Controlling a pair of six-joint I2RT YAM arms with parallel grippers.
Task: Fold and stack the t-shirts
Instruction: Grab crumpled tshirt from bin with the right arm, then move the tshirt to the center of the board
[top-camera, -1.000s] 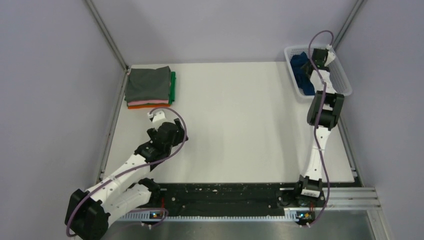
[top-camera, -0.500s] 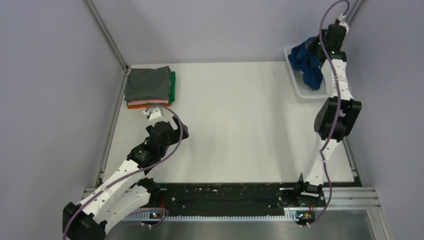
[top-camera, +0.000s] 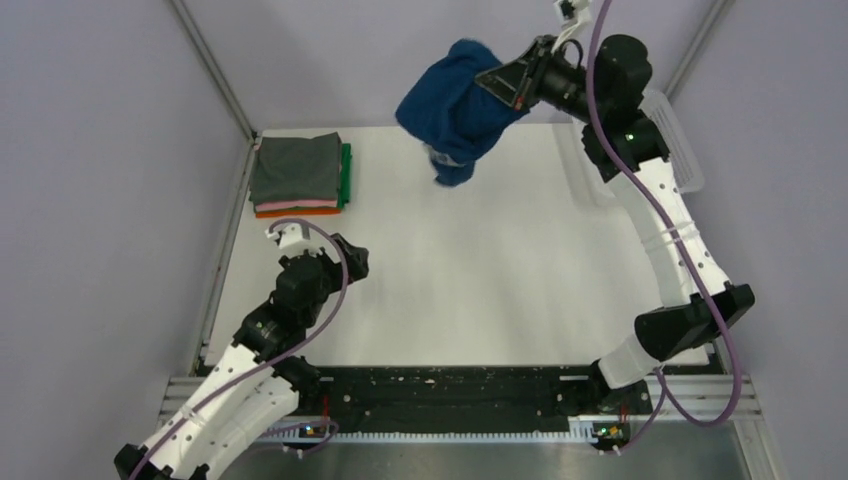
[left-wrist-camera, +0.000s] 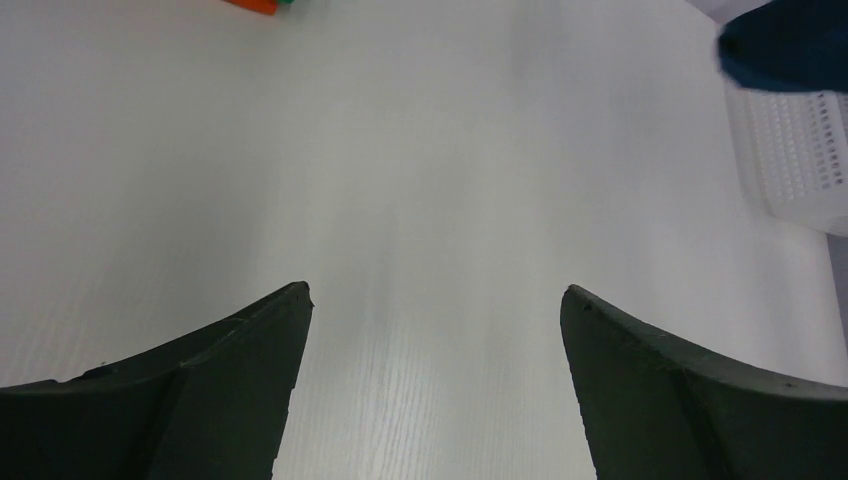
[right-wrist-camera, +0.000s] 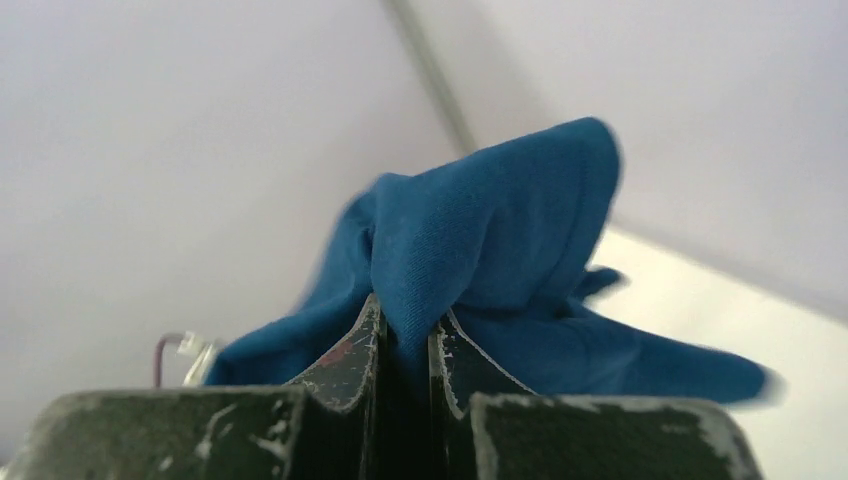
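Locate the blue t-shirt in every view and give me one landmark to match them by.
Top external: the blue t-shirt hangs bunched from the right gripper, top centre.
Left wrist: only a dark blue bit of the blue t-shirt shows, top right corner, above the white basket.
Right wrist: the blue t-shirt fills the centre, pinched between the fingers.
Landmark: the white basket, seen in top external and left wrist only.

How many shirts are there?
5. The blue shirt hangs from the right claw; the grey shirt, pink shirt, orange shirt and green shirt are stacked far left on the table. More may be hidden.
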